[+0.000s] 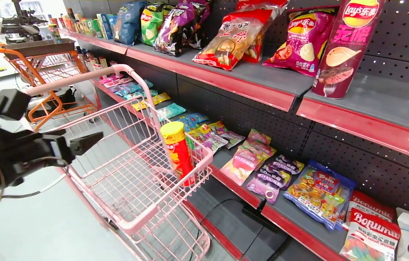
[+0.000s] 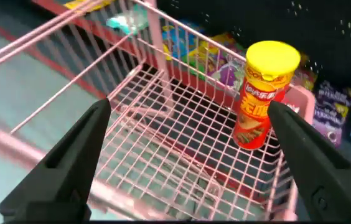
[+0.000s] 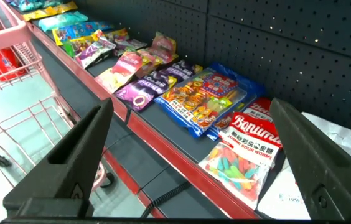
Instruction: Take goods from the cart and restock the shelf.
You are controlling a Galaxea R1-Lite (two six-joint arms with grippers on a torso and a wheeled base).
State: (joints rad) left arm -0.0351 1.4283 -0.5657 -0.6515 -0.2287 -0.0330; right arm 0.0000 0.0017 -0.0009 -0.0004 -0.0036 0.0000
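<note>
- At the centre of the head view, a red chip canister (image 1: 177,152) with a yellow lid stands upright in the far corner of the pink cart (image 1: 143,221), against the wire wall nearest the shelves. It is the only item visible in the basket.
- The left gripper (image 2: 188,112) hangs over the cart's near side with its fingers spread wide and nothing between them, well apart from the canister.
- The right gripper (image 3: 191,109) is also wide open and empty, above the lower shelf (image 1: 291,229) with its candy bags (image 1: 262,170).
- At the upper right of the head view, a tall purple chip canister (image 1: 346,47) stands on the upper shelf (image 1: 382,98), with bare grey surface beside it.
- Progress: the shelves look largely stocked. Grasping the red canister, lifting it out and shelving it are not yet done.
</note>
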